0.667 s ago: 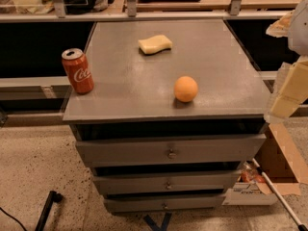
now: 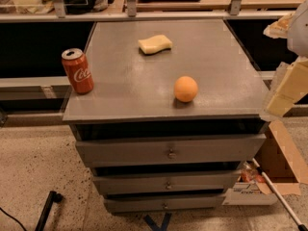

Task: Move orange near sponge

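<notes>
The orange [image 2: 186, 88] sits on the grey cabinet top [image 2: 125, 95], near its front edge and right of centre. The pale yellow sponge [image 2: 155, 44] lies flat toward the back of the top, up and a little left of the orange, well apart from it. My gripper [image 2: 287, 57] is at the right edge of the camera view, beyond the cabinet's right side and well above its top. Its two cream fingertips [image 2: 288, 88] stand apart with nothing between them. It is right of the orange and does not touch it.
A red Coca-Cola can [image 2: 78, 71] stands upright at the top's front left corner. The cabinet has three drawers [image 2: 168, 150] below. A cardboard box [image 2: 279, 167] lies on the floor at the right. A shelf rail [image 2: 144, 14] runs behind the cabinet.
</notes>
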{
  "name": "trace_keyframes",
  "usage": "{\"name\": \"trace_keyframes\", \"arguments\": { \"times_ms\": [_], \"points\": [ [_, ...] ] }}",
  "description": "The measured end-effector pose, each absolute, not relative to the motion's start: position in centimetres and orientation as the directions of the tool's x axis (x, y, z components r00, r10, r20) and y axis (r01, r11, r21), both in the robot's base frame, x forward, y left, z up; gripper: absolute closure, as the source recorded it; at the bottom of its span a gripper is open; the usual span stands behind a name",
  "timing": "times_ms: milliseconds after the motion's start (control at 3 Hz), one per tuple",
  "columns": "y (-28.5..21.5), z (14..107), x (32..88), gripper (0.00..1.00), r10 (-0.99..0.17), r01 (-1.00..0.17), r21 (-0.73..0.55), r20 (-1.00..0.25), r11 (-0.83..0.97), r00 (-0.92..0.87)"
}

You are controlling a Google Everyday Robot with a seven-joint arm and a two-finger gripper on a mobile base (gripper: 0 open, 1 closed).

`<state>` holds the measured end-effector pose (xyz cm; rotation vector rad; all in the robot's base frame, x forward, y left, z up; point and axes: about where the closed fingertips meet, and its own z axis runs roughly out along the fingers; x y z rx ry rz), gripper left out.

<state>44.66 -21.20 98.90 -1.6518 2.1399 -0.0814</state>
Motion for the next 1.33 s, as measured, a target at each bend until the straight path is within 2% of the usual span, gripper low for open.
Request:
{"name": "trace_keyframes", "arguments": {
  "times_ms": [333, 1333],
  "points": [
    [-20.9, 97.5, 46.7, 0.00, -0.893, -0.905, -0.294, -0.418, 0.306, -0.167],
    [-16.2, 91.5, 53.1, 0.00, -0.746, -0.927, -0.232, -0.662, 0.295, -0.071]
  ]
}}
